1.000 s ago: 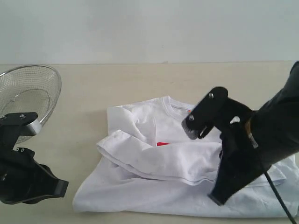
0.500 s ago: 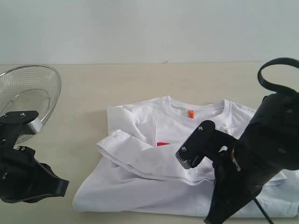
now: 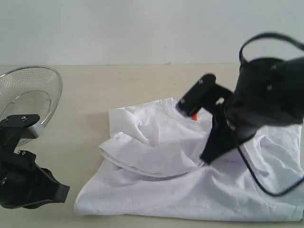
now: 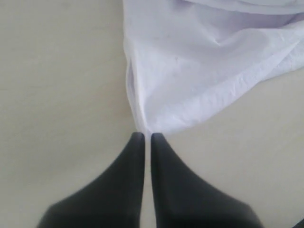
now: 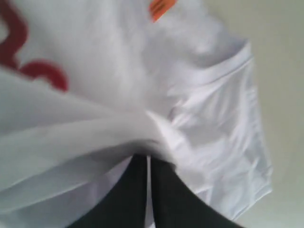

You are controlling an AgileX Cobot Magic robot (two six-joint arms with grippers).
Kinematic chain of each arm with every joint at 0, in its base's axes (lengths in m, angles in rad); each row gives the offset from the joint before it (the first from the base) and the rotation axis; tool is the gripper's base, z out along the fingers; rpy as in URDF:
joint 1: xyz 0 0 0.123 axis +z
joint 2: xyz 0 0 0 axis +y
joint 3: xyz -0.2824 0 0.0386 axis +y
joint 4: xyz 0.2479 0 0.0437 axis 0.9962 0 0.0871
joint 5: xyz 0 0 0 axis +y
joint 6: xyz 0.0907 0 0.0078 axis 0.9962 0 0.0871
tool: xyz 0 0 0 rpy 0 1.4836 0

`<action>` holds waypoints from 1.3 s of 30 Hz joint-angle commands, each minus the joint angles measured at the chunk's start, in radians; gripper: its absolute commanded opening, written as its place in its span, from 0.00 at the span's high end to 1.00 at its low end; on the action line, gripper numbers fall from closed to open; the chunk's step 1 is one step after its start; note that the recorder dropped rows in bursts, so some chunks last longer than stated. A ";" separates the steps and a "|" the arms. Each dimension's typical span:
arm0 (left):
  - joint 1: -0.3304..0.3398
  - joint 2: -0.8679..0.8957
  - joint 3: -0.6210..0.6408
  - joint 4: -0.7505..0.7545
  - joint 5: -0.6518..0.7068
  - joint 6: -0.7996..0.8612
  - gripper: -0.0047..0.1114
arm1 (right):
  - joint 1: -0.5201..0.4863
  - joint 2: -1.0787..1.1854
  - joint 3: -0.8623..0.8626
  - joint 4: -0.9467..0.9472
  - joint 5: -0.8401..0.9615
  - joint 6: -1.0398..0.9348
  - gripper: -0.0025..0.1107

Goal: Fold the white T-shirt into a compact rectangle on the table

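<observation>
The white T-shirt (image 3: 142, 194) lies on the table (image 3: 118, 80) with its collar to the back and one sleeve folded in over the chest. Its orange tag (image 3: 193, 116) shows at the neck. My right gripper (image 3: 205, 160) is over the middle of the shirt, shut, with its tips (image 5: 148, 156) buried under a bunched fold of the white T-shirt (image 5: 213, 109). Red lettering (image 5: 42, 71) and the orange tag (image 5: 161, 7) lie beyond them. My left gripper (image 3: 65, 191) rests low at the front left. Shut, the left gripper (image 4: 143, 137) almost touches a corner of the white T-shirt (image 4: 190, 61).
A round wire-mesh basket (image 3: 28, 95) stands at the far left, behind my left arm. Bare table (image 4: 57, 71) lies beside the shirt's corner and behind the collar. A black cable loops off my right arm (image 3: 266, 95).
My right arm has swung back from the front of the shirt towards the collar, drawing fabric with it; the fold across the shirt's right side is gone. The left arm has not moved.
</observation>
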 commanded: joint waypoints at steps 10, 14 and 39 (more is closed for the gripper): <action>-0.003 -0.009 -0.005 0.004 0.006 0.007 0.92 | -0.246 -0.001 -0.214 0.166 0.090 -0.164 0.98; -0.003 -0.009 -0.005 0.004 -0.002 0.007 0.92 | -0.246 -0.076 -0.184 0.577 0.117 -0.409 0.98; -0.003 -0.009 -0.005 0.004 -0.014 0.011 0.92 | -0.246 -0.004 0.104 0.739 -0.139 -0.590 0.58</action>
